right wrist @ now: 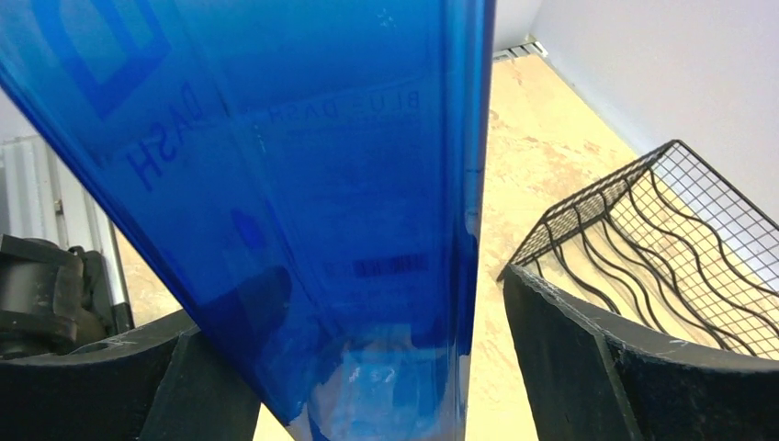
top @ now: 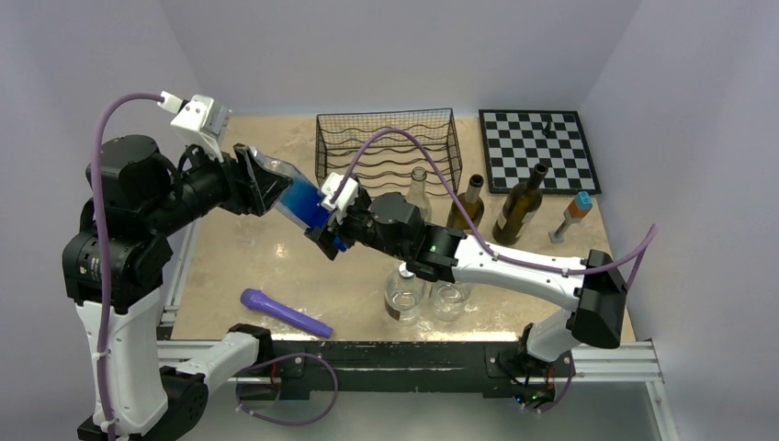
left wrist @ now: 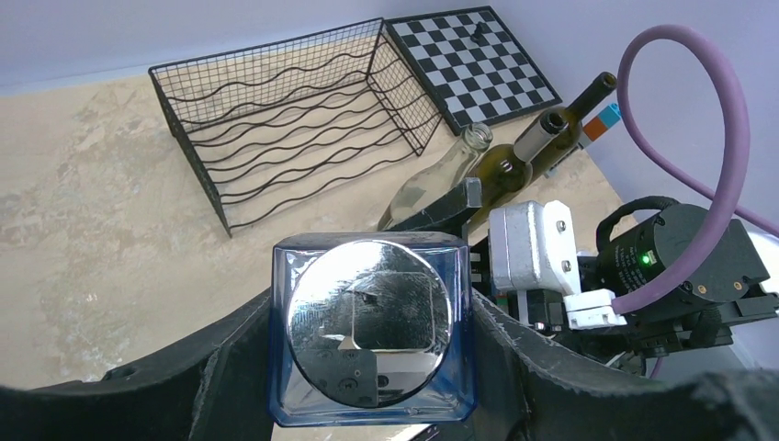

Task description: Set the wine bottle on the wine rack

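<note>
A blue square-sided wine bottle (top: pixel 299 197) hangs tilted in the air above the table's left middle. My left gripper (top: pixel 273 186) is shut on its base end; the left wrist view shows the mirrored bottom (left wrist: pixel 372 331) pressed between both fingers. My right gripper (top: pixel 324 228) is at the bottle's other, lower end. In the right wrist view the blue body (right wrist: pixel 303 184) runs between the open jaws, with a gap to the right finger (right wrist: pixel 570 358). The black wire wine rack (top: pixel 390 147) stands empty at the back, just behind the bottle; it also shows in the left wrist view (left wrist: pixel 294 119) and the right wrist view (right wrist: pixel 680 248).
A chessboard (top: pixel 539 149) lies at the back right. A clear bottle (top: pixel 419 188), an olive bottle (top: pixel 467 207) and a dark bottle (top: pixel 520 204) stand in front of the rack's right part and further right. Two clear glass bottles (top: pixel 404 294) stand under my right arm. A purple stick (top: pixel 285 312) lies front left.
</note>
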Controlling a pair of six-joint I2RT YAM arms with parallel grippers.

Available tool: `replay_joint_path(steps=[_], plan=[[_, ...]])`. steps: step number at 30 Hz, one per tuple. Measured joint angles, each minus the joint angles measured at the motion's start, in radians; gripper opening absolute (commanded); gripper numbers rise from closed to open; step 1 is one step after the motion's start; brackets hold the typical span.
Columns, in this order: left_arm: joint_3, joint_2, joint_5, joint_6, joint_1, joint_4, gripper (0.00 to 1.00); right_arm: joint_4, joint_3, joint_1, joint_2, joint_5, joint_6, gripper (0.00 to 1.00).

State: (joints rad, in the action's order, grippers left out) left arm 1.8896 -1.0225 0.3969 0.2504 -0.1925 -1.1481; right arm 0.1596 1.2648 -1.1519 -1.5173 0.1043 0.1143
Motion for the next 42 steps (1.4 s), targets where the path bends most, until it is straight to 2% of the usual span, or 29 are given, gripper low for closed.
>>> replay_joint_path(steps=[2, 4, 8, 9, 11, 12, 13, 15, 17, 19, 21, 23, 26, 35, 42], plan=[[0.004, 0.000, -0.008, 0.000, 0.000, -0.003, 0.00, 0.001, -0.002, 0.000, 0.000, 0.011, 0.003, 0.84], [0.013, -0.001, -0.013, -0.001, -0.001, -0.006, 0.00, 0.002, -0.002, 0.000, 0.000, 0.017, 0.010, 0.74], [0.030, -0.001, -0.022, -0.003, -0.001, -0.005, 0.00, -0.003, 0.005, -0.005, 0.000, 0.034, 0.048, 0.47], [0.033, -0.001, -0.024, -0.001, -0.001, 0.000, 0.00, -0.009, 0.010, -0.009, 0.000, 0.033, 0.069, 0.38], [0.034, 0.001, -0.024, 0.000, -0.001, -0.003, 0.00, -0.015, 0.013, -0.016, 0.000, 0.045, 0.074, 0.08], [0.034, 0.004, -0.023, -0.002, -0.001, -0.005, 0.00, -0.019, 0.016, -0.016, 0.000, 0.048, 0.083, 0.00], [0.035, 0.006, -0.022, -0.005, -0.001, -0.003, 0.00, -0.026, 0.023, -0.016, 0.000, 0.055, 0.091, 0.00], [0.035, 0.014, -0.014, -0.008, -0.001, 0.008, 0.16, -0.047, 0.043, -0.019, 0.000, 0.071, 0.110, 0.00], [0.035, 0.023, -0.008, -0.013, -0.001, 0.026, 0.46, -0.061, 0.063, -0.020, 0.000, 0.089, 0.145, 0.00], [0.035, 0.036, 0.000, -0.021, -0.001, 0.045, 0.71, -0.062, 0.079, -0.020, 0.006, 0.105, 0.194, 0.00], [0.034, 0.053, 0.004, -0.027, -0.002, 0.058, 0.85, -0.063, 0.087, -0.021, 0.018, 0.116, 0.251, 0.00], [0.029, 0.079, -0.016, -0.034, -0.003, 0.075, 0.93, -0.082, 0.100, -0.018, 0.027, 0.167, 0.316, 0.00], [0.026, 0.126, -0.085, -0.037, -0.005, 0.086, 0.99, -0.113, 0.136, -0.001, 0.026, 0.233, 0.425, 0.00], [0.035, 0.164, -0.194, -0.037, -0.005, 0.087, 0.99, -0.042, 0.258, 0.014, 0.011, 0.345, 0.768, 0.00], [0.132, 0.177, -0.233, 0.011, -0.005, 0.128, 0.99, -0.021, 0.365, 0.026, -0.034, 0.350, 0.913, 0.00]])
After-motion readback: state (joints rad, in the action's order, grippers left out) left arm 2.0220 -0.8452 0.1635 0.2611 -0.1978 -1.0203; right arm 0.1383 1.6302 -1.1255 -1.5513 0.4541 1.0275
